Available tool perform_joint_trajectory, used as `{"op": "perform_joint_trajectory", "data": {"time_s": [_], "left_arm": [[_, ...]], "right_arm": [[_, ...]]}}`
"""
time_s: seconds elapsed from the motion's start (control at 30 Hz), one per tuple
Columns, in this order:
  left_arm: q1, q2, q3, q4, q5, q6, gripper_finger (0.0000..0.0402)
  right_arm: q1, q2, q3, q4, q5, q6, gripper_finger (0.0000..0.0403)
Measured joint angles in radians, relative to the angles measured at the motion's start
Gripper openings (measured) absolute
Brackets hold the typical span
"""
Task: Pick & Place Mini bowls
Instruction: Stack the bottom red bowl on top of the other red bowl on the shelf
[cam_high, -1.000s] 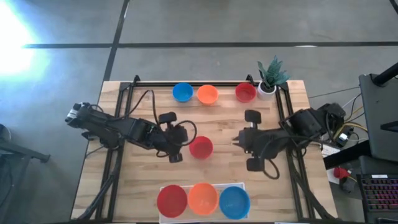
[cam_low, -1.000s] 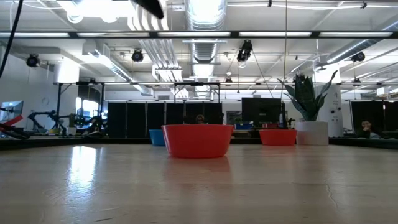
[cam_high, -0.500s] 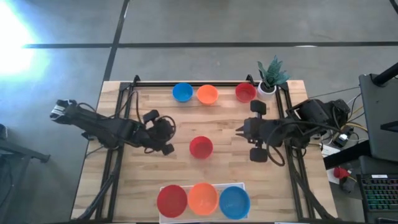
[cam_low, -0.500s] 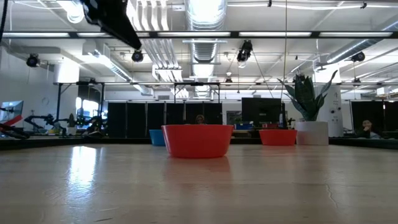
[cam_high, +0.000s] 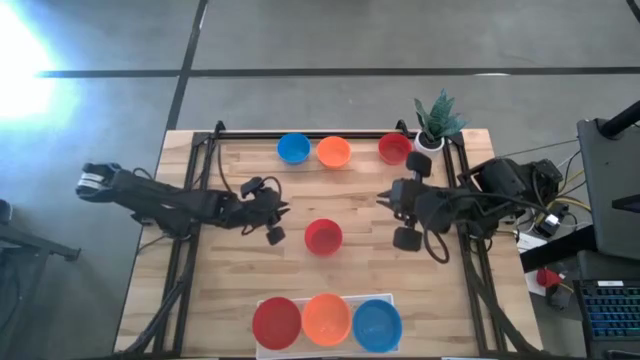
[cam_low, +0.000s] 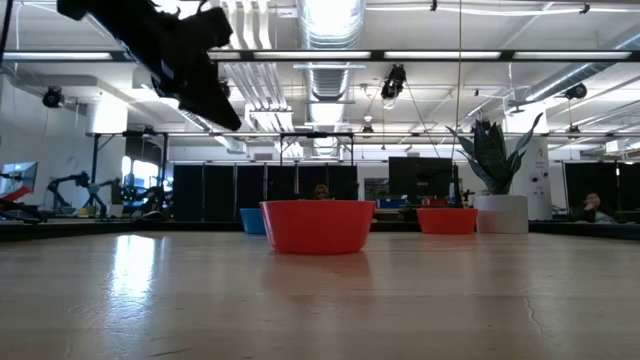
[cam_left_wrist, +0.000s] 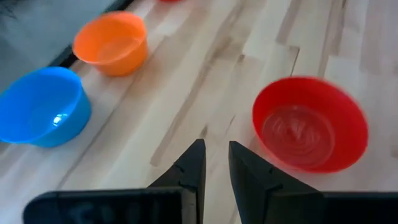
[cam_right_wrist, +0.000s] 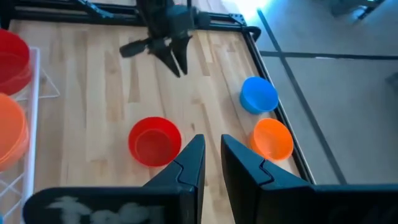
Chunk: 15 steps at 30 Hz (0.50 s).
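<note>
Wooden table (cam_high: 220, 300), viewed from above. Mini bowls, loose: one red bowl (cam_high: 323, 237) at the table's centre, standing upright and alone, touched by neither arm; a far-edge row of blue bowl (cam_high: 293, 149), orange bowl (cam_high: 333, 152) and a second red bowl (cam_high: 395, 149), the last just beside a small white pot with a green plant (cam_high: 433, 125) at the far right corner. Mini bowls, near edge: three larger-looking bowls, red (cam_high: 276, 323), orange (cam_high: 326, 319) and blue (cam_high: 377, 325), side by side on a white tray (cam_high: 262, 303). Left gripper (cam_high: 281, 211): raised above the table, left of the centre red bowl and apart from it; its own wrist view shows the two fingers nearly together with a narrow gap, holding nothing. Right gripper (cam_high: 381, 200): raised to the right of the centre bowl, well apart from it; fingers likewise close with a slim gap, empty.
</note>
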Motion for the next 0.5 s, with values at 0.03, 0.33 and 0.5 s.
{"op": "perform_joint_trajectory", "data": {"time_s": [0.03,0.33,0.5], "left_arm": [[0.009,0.012,-0.004,0.008,0.016,0.020,0.0064],[0.029,0.167,-0.004,0.135,0.032,0.111,0.0064],[0.031,0.265,-0.003,0.223,0.035,0.069,0.0064]], "right_arm": [[-0.003,0.000,0.000,0.000,0.000,0.005,0.0047],[-0.008,0.000,0.000,-0.002,0.000,0.008,0.0047],[-0.008,0.000,0.000,-0.003,0.000,0.008,0.0047]]}}
